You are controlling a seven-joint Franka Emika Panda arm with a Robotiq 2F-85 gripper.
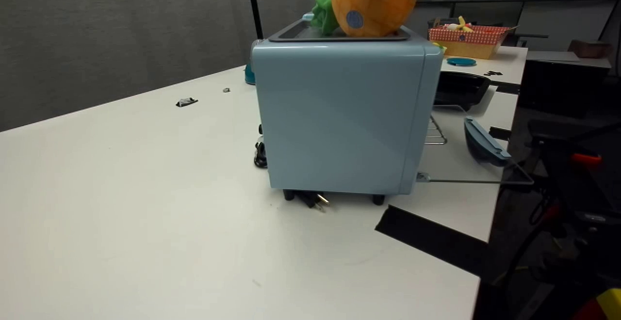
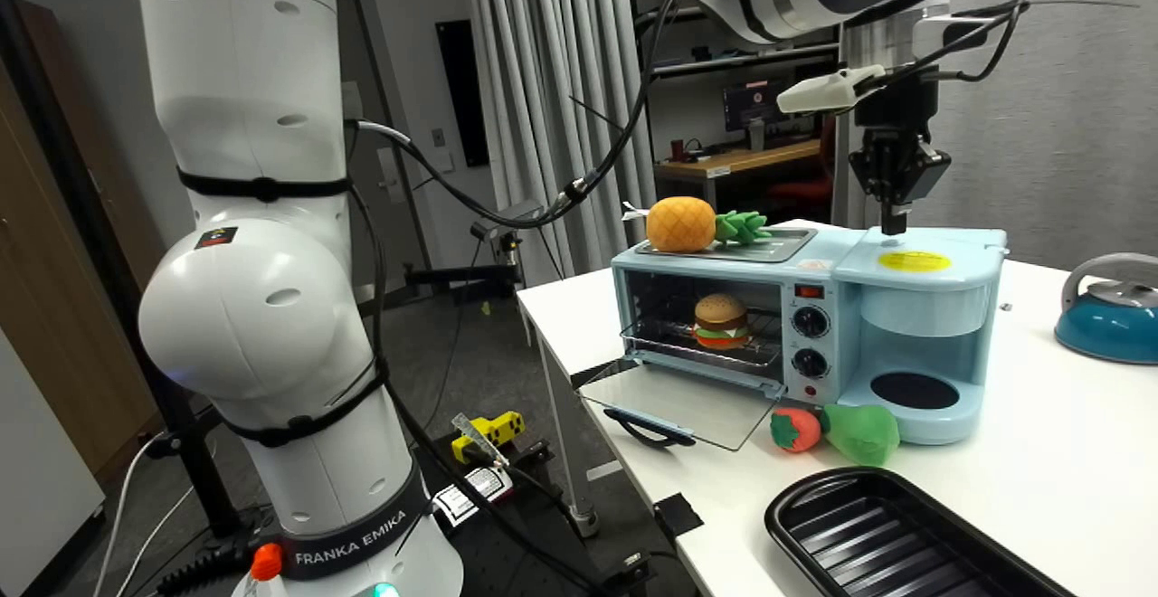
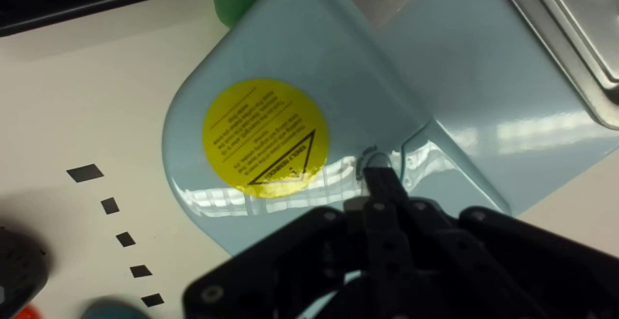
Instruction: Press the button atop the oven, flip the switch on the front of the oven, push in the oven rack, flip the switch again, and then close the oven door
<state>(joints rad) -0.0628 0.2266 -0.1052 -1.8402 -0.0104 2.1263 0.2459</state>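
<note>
A pale blue oven [image 2: 849,317] stands on a white worktop [image 2: 1067,407], right of centre in an exterior view. The gripper [image 2: 894,222], upper right of that frame, points straight down at the oven's top; its fingers [image 3: 381,180] meet, with nothing between them. In the wrist view, right of centre, their tips overlie a small rounded button [image 3: 377,161] near a round yellow label [image 3: 266,137]; whether they touch it cannot be told. The oven door [image 2: 678,398] is lowered in both exterior views; the wire rack [image 2: 688,351] juts past the opening and bears a toy burger [image 2: 721,321]. Right of the opening, a red switch [image 2: 809,291] sits above two black dials [image 2: 811,322]. A toy pineapple [image 2: 680,224] lies on the metal tray [image 2: 787,244] atop the oven. In front, a red toy [image 2: 795,430] and a green toy [image 2: 861,434] lie side by side; a ribbed black pan [image 2: 891,538] occupies the lower right, a blue kettle [image 2: 1108,326] the right edge.
</note>
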